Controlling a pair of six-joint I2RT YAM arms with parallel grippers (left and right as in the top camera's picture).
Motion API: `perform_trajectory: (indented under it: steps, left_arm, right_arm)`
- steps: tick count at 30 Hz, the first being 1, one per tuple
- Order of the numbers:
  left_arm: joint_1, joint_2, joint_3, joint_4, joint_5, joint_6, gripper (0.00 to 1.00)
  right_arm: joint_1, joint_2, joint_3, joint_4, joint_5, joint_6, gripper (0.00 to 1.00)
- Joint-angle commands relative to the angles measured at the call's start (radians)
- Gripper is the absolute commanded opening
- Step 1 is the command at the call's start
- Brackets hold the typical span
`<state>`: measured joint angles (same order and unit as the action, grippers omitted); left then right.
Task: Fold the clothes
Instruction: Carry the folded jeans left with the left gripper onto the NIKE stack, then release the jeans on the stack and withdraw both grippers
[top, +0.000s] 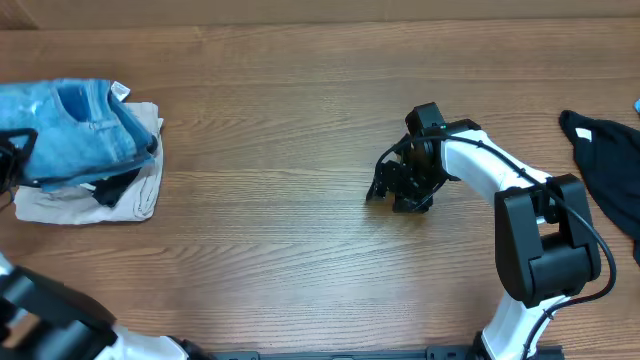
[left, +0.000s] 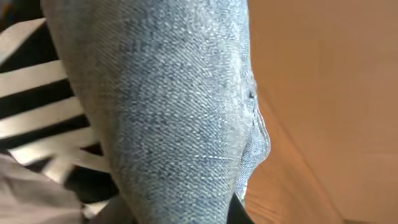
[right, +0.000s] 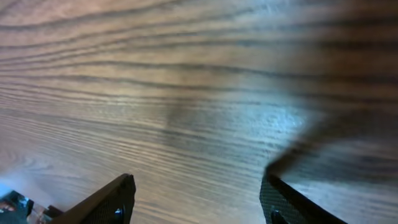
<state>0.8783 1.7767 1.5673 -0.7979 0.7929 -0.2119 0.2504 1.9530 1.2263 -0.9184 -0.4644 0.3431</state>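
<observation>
Jeans (top: 70, 125) hang bunched over a beige garment (top: 90, 205) at upper left of the overhead frame. Left gripper (top: 10, 160) sits against the denim; its jaws are closed on it. Right gripper (top: 400, 188) hangs over mid-tabletop (top: 280, 120), jaws apart and empty. Denim judged heavy, limp and not slippery; best taken at waistband or hem.

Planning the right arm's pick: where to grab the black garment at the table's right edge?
Probably pinch the black garment at its pointed left corner, coming down from the left: it lies flat on bare table, nearest the open right gripper; the rest runs off-frame.
</observation>
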Motion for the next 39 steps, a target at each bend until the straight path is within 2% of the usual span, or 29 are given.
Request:
perform_trajectory:
  steps: [1,3,5,6,8,9,12,16,18,21,22,23,24,25,30,35,39]
  left_arm:
    - [0.011,0.115,0.036,0.012,0.091,0.108,0.04]
    - [0.023,0.164,0.036,-0.01,0.066,0.112,0.04]
    - [0.037,0.194,0.036,-0.042,-0.026,0.111,0.06]
    - [0.044,0.201,0.036,-0.059,-0.096,0.111,0.15]
    - [0.06,0.204,0.036,-0.069,-0.168,0.108,0.6]
    - [0.071,0.203,0.038,-0.067,-0.151,0.074,0.83]
    - [0.105,0.2,0.072,-0.105,-0.018,0.04,0.96]
    - [0.112,0.137,0.194,-0.275,0.008,0.116,1.0]
    - [0.102,0.074,0.227,-0.304,-0.022,0.12,1.0]
    - [0.085,-0.074,0.256,-0.306,-0.15,0.119,1.0]
    - [0.079,-0.116,0.258,-0.306,-0.186,0.119,0.98]
    - [0.068,-0.157,0.258,-0.303,-0.232,0.121,0.91]
    - [0.048,-0.188,0.258,-0.297,-0.283,0.128,0.6]
    - [0.007,-0.209,0.258,-0.293,-0.37,0.13,0.04]
    - [-0.149,-0.083,0.203,-0.259,-0.533,0.125,0.04]
    - [-0.165,0.228,0.18,-0.233,-0.56,0.101,0.04]
    - [-0.172,0.441,0.18,-0.148,-0.564,0.146,0.04]
  right_arm:
    - [0.001,-0.034,-0.007,-0.017,-0.004,-0.003,0.68]
    - [0.001,-0.034,-0.007,-0.029,-0.005,-0.002,0.68]
    - [0.001,-0.034,-0.007,-0.039,-0.005,0.001,0.68]
    - [0.001,-0.034,-0.007,-0.046,-0.005,0.001,0.68]
    - [0.001,-0.034,-0.007,-0.056,-0.005,0.001,0.69]
    - [0.001,-0.034,-0.007,-0.058,-0.005,0.0,0.68]
    - [0.001,-0.034,-0.007,-0.064,-0.005,0.0,0.69]
    - [0.0,-0.034,-0.007,-0.072,-0.005,-0.004,0.69]
    - [0.001,-0.034,-0.007,-0.072,-0.005,-0.004,0.69]
    - [0.001,-0.04,-0.007,-0.076,-0.005,-0.009,0.69]
    - [0.001,-0.042,-0.007,-0.076,-0.005,-0.016,0.69]
    - [0.001,-0.043,-0.007,-0.076,-0.005,-0.021,0.69]
    - [0.001,-0.045,-0.007,-0.075,-0.005,-0.027,0.69]
    - [0.001,-0.045,-0.007,-0.076,-0.005,-0.027,0.69]
    - [0.001,-0.045,-0.007,-0.081,-0.005,-0.03,0.69]
    - [0.001,-0.045,-0.007,-0.103,-0.005,-0.03,0.69]
    - [0.001,-0.045,-0.007,-0.144,-0.006,-0.025,0.69]
